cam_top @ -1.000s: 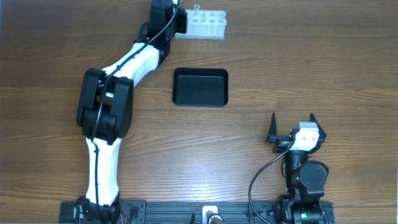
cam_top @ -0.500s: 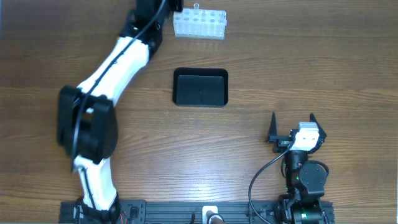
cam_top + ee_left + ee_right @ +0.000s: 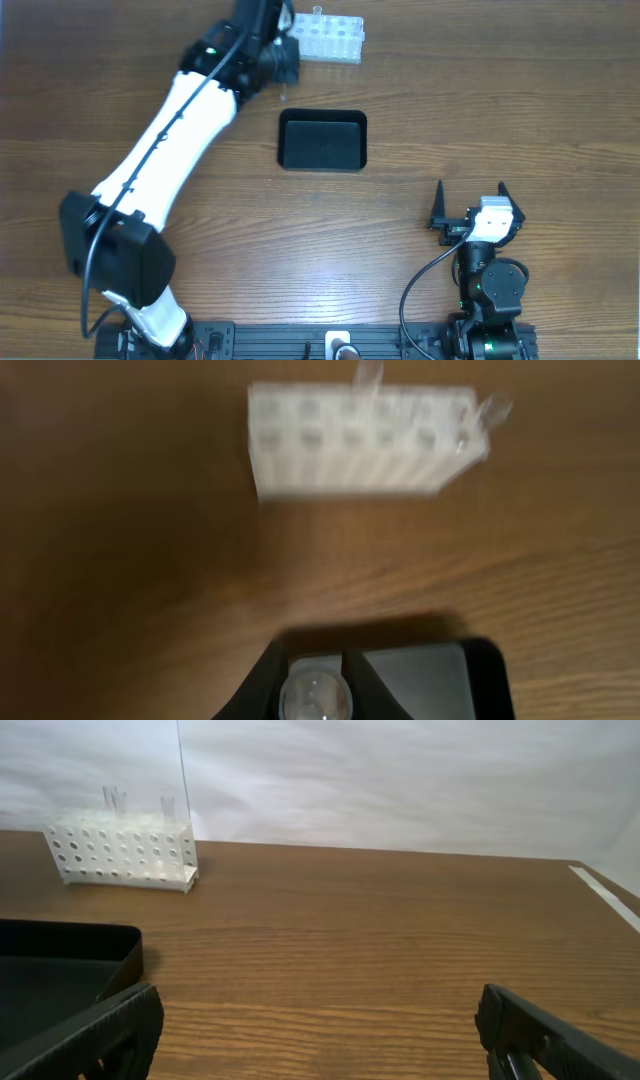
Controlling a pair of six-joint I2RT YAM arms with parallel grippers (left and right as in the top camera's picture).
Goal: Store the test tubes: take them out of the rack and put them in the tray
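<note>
Clamping a test tube, the left gripper hangs over the tray's edge (rack near).

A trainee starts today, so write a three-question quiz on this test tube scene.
1. True or false: the tray has tubes in it.
2. What is in the left tool? A) a tube B) the rack C) nothing
3. Fill in: the right tool, away from the rack, is ____ (open or shut).

Key: 1 false; 2 A; 3 open.
</note>
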